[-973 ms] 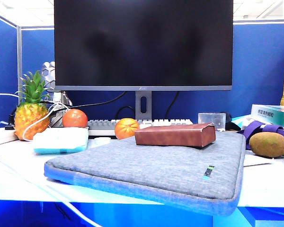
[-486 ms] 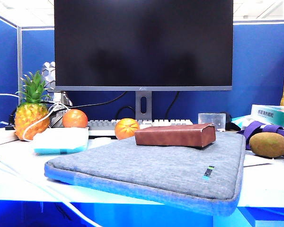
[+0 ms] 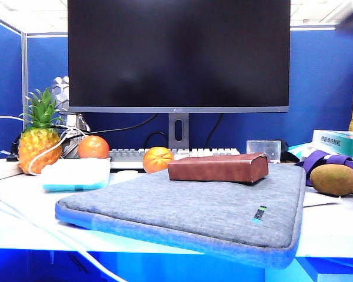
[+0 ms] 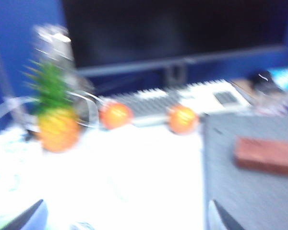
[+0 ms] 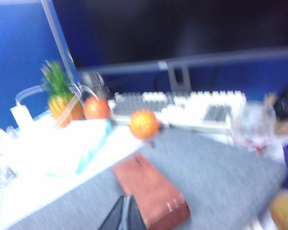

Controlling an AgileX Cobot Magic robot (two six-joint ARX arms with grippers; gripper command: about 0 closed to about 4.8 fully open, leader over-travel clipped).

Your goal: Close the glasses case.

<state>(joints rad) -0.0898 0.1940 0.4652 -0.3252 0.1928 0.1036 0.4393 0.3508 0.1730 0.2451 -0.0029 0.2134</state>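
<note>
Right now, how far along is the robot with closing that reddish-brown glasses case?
The reddish-brown leather-look glasses case already looks closed, lying flat on the grey fabric sleeve. Neither gripper holds anything: the left gripper is open over the white table, the right gripper looks shut up in the air, well away from the case. Nothing obvious remains.

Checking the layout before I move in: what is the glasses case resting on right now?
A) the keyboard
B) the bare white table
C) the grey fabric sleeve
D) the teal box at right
C: the glasses case lies on the far part of the grey fabric sleeve, in front of the keyboard; neither gripper touches it.
</note>
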